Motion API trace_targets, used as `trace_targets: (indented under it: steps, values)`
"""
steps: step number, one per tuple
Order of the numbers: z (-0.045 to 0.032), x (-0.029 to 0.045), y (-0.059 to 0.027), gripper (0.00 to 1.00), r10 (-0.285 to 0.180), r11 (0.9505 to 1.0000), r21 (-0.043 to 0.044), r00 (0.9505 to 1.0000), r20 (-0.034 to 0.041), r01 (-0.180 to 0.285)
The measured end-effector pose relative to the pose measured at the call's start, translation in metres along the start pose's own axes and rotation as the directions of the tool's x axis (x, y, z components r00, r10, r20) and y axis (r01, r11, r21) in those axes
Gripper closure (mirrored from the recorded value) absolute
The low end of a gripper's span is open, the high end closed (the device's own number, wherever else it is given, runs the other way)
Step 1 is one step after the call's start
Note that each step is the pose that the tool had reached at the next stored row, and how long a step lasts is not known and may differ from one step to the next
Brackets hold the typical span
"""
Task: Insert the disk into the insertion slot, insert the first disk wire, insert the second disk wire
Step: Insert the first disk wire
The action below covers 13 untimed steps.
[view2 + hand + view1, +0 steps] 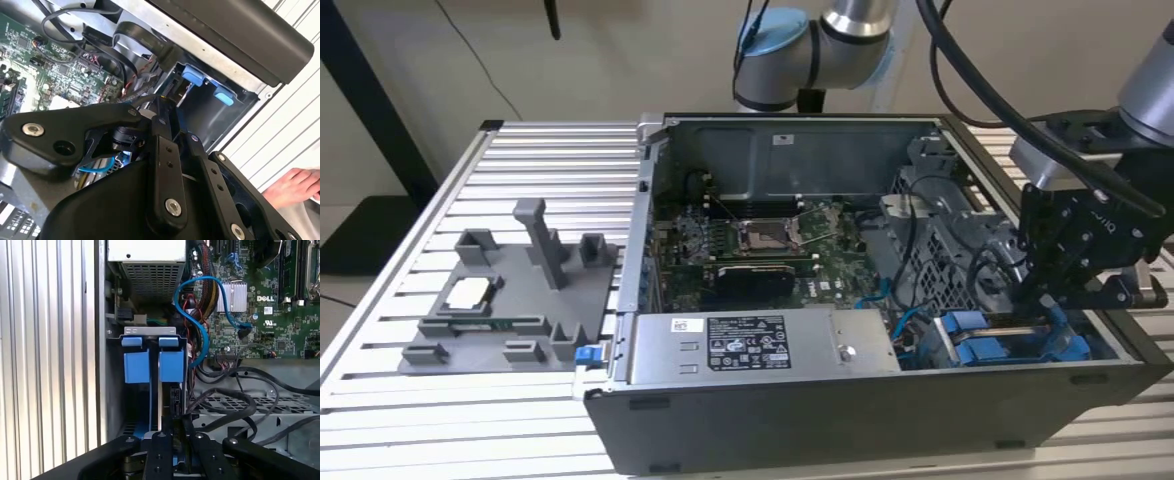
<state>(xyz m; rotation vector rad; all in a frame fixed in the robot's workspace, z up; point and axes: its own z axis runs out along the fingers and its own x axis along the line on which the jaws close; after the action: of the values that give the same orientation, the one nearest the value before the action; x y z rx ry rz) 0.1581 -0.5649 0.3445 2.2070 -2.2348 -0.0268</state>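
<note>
The disk (160, 400) stands on edge in the insertion slot (150, 331), its thin silver side between the blue carrier tabs (171, 366). In the exterior view the blue carrier (987, 350) sits low in the case's near corner on the exterior view's right. My gripper (1047, 315) hangs straight over it, fingers lowered into the bay. In both wrist views the black fingers (161, 452) converge, and the gripper (175, 432) is shut on a disk wire's connector. A black connector (175, 400) lies against the disk. The gripper (162, 107) points at the blue tabs (192, 76).
A blue cable (197, 325) and loose black wires (235, 400) run beside the bay. The grey power-supply box (747, 345) and motherboard (761, 245) fill the case. A grey fixture tray (507, 300) lies on the slatted table (400, 420). A person's hand (295, 186) rests outside the case.
</note>
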Motion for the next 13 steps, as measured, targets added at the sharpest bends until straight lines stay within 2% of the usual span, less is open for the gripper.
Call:
trace_targets:
  steps: [13]
  values:
    - [0.0029,-0.0006,-0.0049,0.81,-0.035,0.9994,0.0002,0.9994,-0.0006,0.035]
